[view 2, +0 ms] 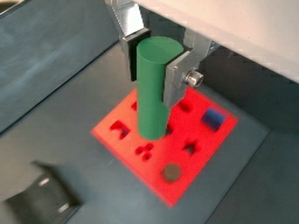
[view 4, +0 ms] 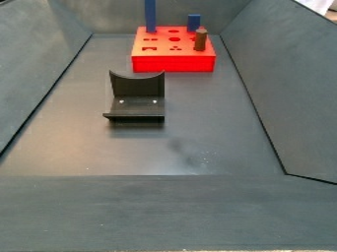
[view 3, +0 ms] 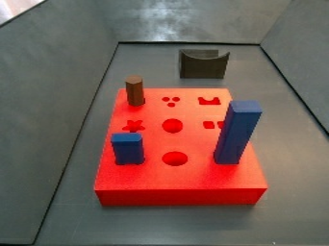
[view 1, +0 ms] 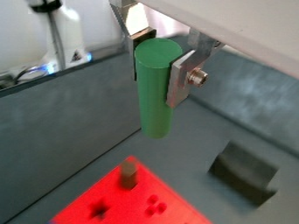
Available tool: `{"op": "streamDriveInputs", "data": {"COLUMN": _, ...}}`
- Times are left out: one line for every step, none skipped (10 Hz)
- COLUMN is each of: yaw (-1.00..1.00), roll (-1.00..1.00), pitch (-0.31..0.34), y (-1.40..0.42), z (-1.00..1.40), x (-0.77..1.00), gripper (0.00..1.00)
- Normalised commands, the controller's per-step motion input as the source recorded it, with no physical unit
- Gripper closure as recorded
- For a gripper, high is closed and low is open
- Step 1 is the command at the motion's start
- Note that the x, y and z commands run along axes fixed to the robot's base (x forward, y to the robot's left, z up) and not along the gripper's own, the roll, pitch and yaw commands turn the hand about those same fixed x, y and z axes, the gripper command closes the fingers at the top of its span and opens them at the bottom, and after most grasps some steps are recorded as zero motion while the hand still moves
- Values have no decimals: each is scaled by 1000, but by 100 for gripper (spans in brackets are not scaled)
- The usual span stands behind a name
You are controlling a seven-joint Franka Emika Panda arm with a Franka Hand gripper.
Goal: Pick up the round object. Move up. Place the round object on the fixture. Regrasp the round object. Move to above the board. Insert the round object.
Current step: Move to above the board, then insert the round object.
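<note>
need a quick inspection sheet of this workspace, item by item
surface: dark grey floor, walled, bare around the parts
job's things: green round object upright in the gripper; fixture empty; red board on the floor
clutter: brown cylinder, tall blue block and short blue block stand in the board
grippers: gripper above the board, wrist views only
cables: black ones beyond the wall
surroundings: white blurred items beyond the wall

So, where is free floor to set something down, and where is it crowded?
Free: the floor between the fixture and the near wall, and beside the board. Crowded: the board top, with the brown cylinder and blue blocks. The gripper holds the round object above the board.
</note>
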Motion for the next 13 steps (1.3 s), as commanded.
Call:
{"op": "streamDriveInputs", "data": {"yaw": -9, "roll": -643, "pitch": -128, "y": -99, "z": -5, "x": -123, "gripper": 100}}
{"op": "streamDriveInputs", "data": {"yaw": -11, "roll": -427, "pitch": -91, "y": -42, "z": -4, "x": -82, "gripper": 100}}
{"op": "streamDriveInputs", "data": {"yaw": -9, "roll": -278, "pitch": -59, "y": -24, "z": -5, "x": -50, "gripper": 100}}
{"op": "streamDriveInputs", "data": {"yaw": 0, "roll": 0, "pitch": -17, "y": 0, "z": 0, "x": 0, "gripper": 100}}
{"op": "streamDriveInputs", "data": {"yaw": 0, "roll": -39, "pitch": -14, "y": 37, "z": 0, "x": 0, "gripper": 100}}
{"op": "streamDriveInputs", "data": {"yaw": 0, "roll": -134, "pitch": -59, "y": 9, "z": -240, "x": 117, "gripper": 100}}
{"op": "streamDriveInputs", "data": {"yaw": 0, "roll": -127, "pitch": -126, "y": 0, "z": -823, "x": 189, "gripper": 100}}
{"op": "streamDriveInputs", "data": {"yaw": 0, "roll": -81, "pitch": -79, "y": 0, "z": -971, "x": 323, "gripper": 100}}
{"op": "streamDriveInputs", "data": {"yaw": -26, "roll": -89, "pitch": -100, "y": -14, "z": -931, "x": 289, "gripper": 100}}
{"op": "streamDriveInputs", "data": {"yaw": -97, "roll": -67, "pitch": -111, "y": -46, "z": -951, "x": 237, "gripper": 100}}
{"op": "streamDriveInputs", "data": {"yaw": -257, "roll": 0, "pitch": -130, "y": -146, "z": -1000, "x": 134, "gripper": 100}}
{"op": "streamDriveInputs", "data": {"yaw": -280, "roll": 0, "pitch": -136, "y": -223, "z": -1000, "x": 26, "gripper": 100}}
{"op": "streamDriveInputs", "data": {"yaw": -246, "roll": 30, "pitch": -163, "y": -206, "z": -946, "x": 0, "gripper": 100}}
